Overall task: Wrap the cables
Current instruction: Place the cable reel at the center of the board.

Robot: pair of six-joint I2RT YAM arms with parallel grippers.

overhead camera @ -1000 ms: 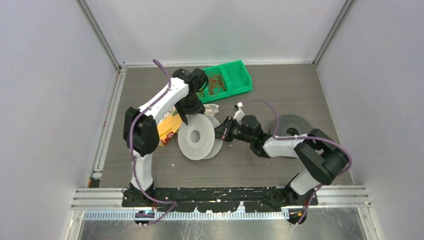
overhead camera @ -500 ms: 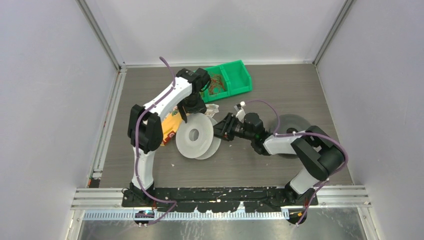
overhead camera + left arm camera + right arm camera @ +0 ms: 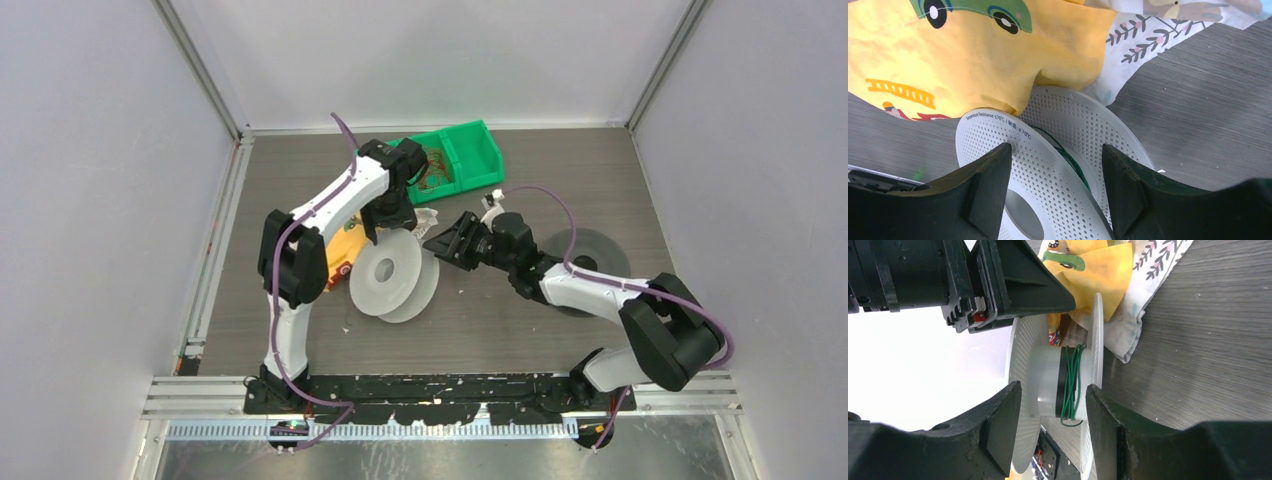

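Cable (image 3: 1071, 382) (dark green) wound on spool (image 3: 1044, 390); woodgrain table (image 3: 1198, 340), white walls (image 3: 450, 60); left gripper (image 3: 1056, 151), right gripper (image 3: 1053, 389) spread.

A thin dark green cable (image 3: 1071, 382) is wound in several turns round the spool (image 3: 1045, 382) hub, one loop sagging loose.

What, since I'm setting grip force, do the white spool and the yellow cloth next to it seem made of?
Spool: probably moulded plastic, matte and slightly translucent. Its thin, evenly perforated flanges carry a printed temperature rating. Yellow cloth: looks like printed woven fabric, soft and matte. It lies in folds and shows a stitched seam.
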